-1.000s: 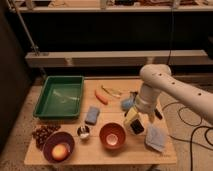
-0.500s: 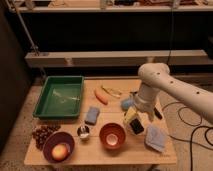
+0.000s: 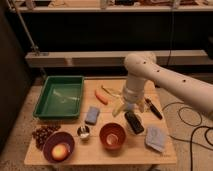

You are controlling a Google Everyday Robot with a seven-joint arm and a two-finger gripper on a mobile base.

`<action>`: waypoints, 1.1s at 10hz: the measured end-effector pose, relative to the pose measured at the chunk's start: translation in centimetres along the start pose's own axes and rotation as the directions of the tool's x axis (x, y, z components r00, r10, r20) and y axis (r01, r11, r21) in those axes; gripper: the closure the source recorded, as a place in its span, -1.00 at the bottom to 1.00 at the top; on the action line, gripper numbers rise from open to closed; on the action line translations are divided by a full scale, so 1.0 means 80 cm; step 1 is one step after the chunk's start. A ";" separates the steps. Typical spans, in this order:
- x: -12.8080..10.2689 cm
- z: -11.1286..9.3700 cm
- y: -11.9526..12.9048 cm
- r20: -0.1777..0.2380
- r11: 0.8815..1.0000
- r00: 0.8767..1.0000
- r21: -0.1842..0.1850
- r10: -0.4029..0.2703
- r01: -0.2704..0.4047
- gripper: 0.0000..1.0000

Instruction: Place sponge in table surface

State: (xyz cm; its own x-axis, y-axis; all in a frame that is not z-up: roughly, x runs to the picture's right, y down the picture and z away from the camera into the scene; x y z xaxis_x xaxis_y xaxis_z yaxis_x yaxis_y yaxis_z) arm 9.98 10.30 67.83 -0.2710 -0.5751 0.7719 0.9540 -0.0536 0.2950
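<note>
The sponge (image 3: 92,115), a small blue-grey pad, lies flat on the table surface (image 3: 165,154) of pale planks, just right of the green tray and left of centre. My white arm reaches in from the right. Its gripper (image 3: 131,110) points down over the middle of the table, about a hand's width right of the sponge and not touching it. The gripper stands open with nothing seen held. A black rectangular block (image 3: 134,122) lies on the wood right under it.
A green tray (image 3: 60,96) sits at the back left. Along the front are grapes (image 3: 44,134), a purple bowl with fruit (image 3: 58,148), a small metal cup (image 3: 83,131), an orange bowl (image 3: 112,136) and a blue-grey cloth (image 3: 156,137). A carrot (image 3: 101,97) and a black-handled tool (image 3: 152,108) flank the gripper.
The arm has shifted slightly to the left and up over the black block. The sponge and the other things on the table have not moved.
</note>
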 end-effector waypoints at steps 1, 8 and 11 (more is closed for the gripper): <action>0.002 -0.001 -0.004 -0.003 1.000 1.000 0.002 -0.003 0.003 -0.60; 0.002 0.001 -0.003 -0.012 1.000 1.000 0.005 -0.001 0.001 -0.60; 0.028 -0.004 -0.022 -0.217 0.999 0.976 0.046 -0.012 0.022 -0.60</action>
State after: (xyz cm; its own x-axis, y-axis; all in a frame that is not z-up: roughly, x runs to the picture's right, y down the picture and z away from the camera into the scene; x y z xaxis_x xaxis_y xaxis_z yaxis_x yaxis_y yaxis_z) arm 7.74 8.83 68.86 -0.2481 -0.7376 0.6280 0.9408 -0.0290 0.3377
